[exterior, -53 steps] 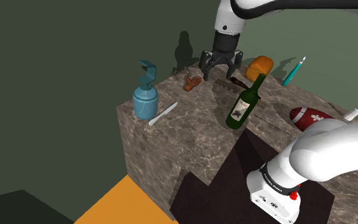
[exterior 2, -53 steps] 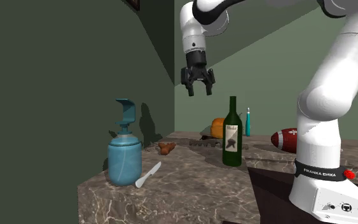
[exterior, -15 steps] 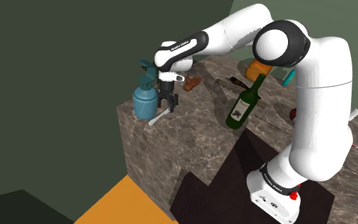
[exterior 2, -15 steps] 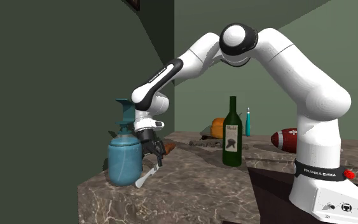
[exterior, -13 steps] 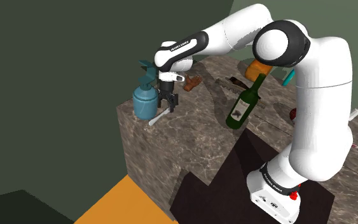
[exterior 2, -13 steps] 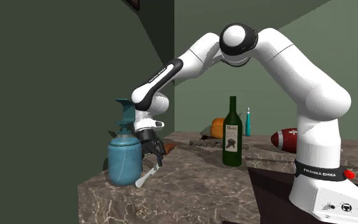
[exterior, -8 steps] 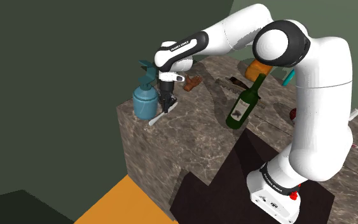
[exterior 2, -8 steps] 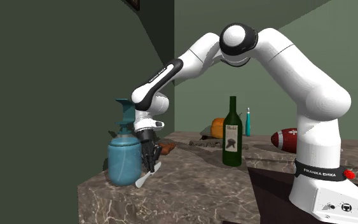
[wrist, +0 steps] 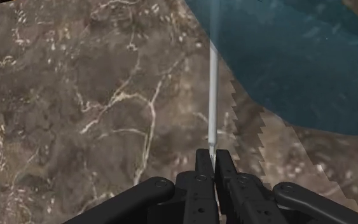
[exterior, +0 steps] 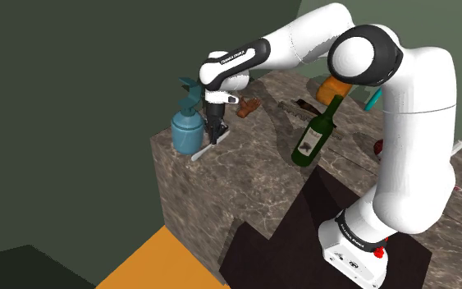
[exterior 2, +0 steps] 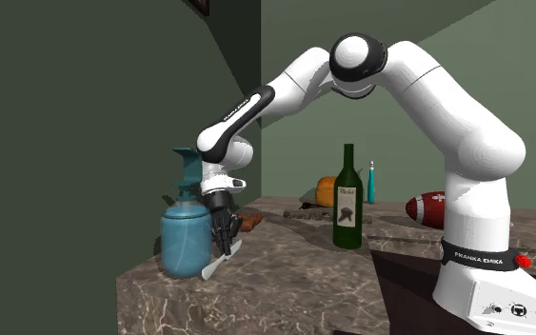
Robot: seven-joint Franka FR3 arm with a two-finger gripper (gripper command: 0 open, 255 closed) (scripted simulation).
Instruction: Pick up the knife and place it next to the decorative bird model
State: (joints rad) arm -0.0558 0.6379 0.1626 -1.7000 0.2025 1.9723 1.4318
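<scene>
1. Since a second ago the claw (exterior: 213, 138) has closed, and it now pinches the pale knife (wrist: 213, 95).
2. Knife lies on the table (exterior: 245, 181), just beside the teal dispenser (exterior: 186, 131).
3. Lifting toward the brown bird model (exterior: 249, 105) likely comes next.

A brown marbled counter (exterior: 245, 176) is seen against dark green walls (exterior: 73, 98), with an orange patch of floor (exterior: 159, 263) below it. A teal dispenser bottle (exterior: 187, 131) is set near the counter's corner. A green wine bottle (exterior: 313, 138) is stood upright further in; behind it an orange rounded object (exterior: 336, 84), a teal pen (exterior: 377, 94) and a red-brown football (exterior 2: 427, 209) are placed.
</scene>
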